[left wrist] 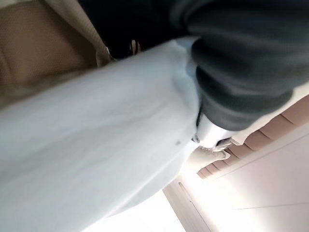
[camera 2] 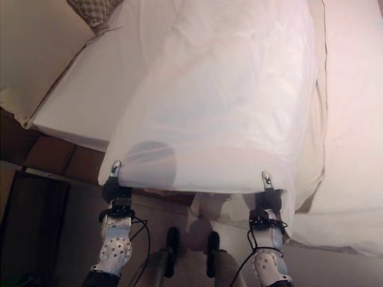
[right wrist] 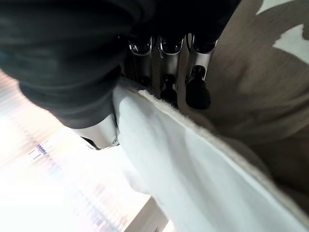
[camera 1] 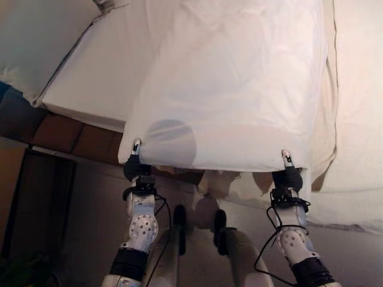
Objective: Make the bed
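Over the mattress (camera 1: 90, 78), each robot hand, left (camera 1: 136, 160) and right (camera 1: 289, 170), pinches the sheet (camera 1: 233, 84), lengthwise away.

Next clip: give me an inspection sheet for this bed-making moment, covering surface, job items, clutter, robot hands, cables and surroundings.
Surface: white mattress, its corner and near edge showing.
Job's things: thin white bed sheet, held up by its near edge and spread over the bed; white pillow at far left.
Clutter: patterned cushion at the top edge.
Robot hands: left robot hand pinches the sheet's left corner; right robot hand pinches the right corner.
Cables: thin black cables loop down from both robot wrists.
Surroundings: brown wooden bed frame; pale floor below.
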